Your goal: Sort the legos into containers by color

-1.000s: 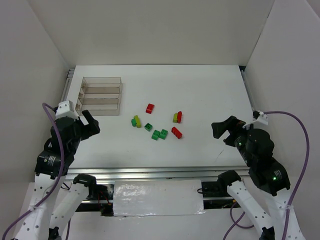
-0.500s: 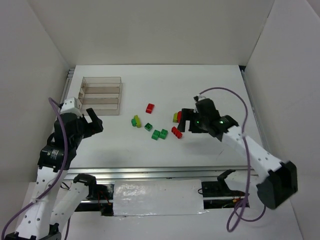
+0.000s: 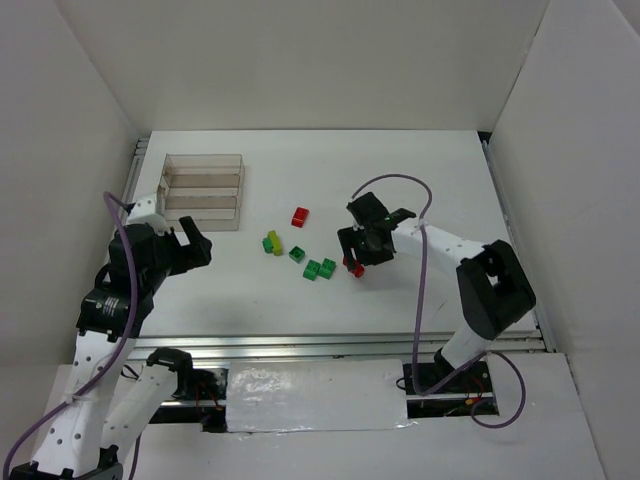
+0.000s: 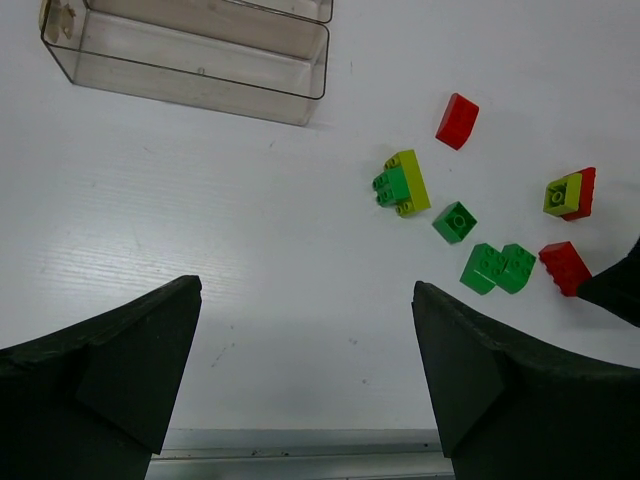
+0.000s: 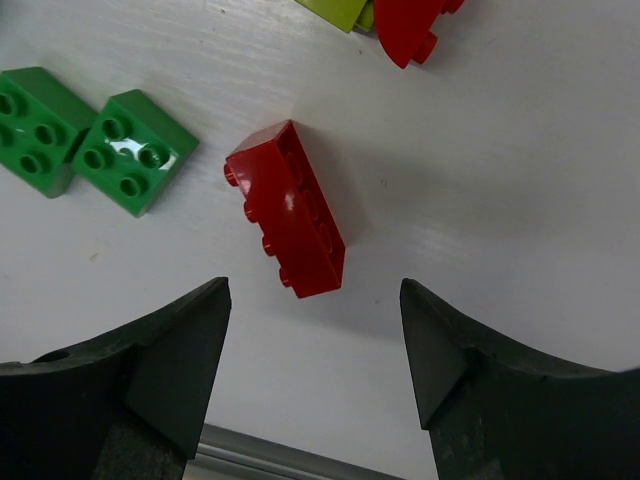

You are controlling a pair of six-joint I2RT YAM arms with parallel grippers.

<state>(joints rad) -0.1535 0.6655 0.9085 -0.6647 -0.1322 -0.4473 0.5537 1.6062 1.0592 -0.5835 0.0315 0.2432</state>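
Observation:
The clear three-compartment tray (image 3: 203, 192) stands at the back left; it also shows in the left wrist view (image 4: 190, 60). Loose bricks lie mid-table: a red one (image 3: 300, 216), a yellow-green and green pair (image 3: 272, 243), a dark green one (image 3: 297, 254), a green pair (image 3: 320, 269) and a long red brick (image 3: 353, 267). My right gripper (image 3: 362, 245) is open and hovers just above the long red brick (image 5: 287, 222), which lies just ahead of its fingertips. It hides a yellow-green and red pair (image 4: 570, 193) from the top view. My left gripper (image 3: 190, 245) is open and empty, near the tray's front.
The table's metal front rail (image 4: 300, 440) runs along its front edge. White walls enclose the table on three sides. The green pair (image 5: 95, 135) lies left of the right gripper (image 5: 315, 290).
The right arm has swung from the right side of the table to the middle and lowered over the long red brick. The left gripper has edged slightly to the right.

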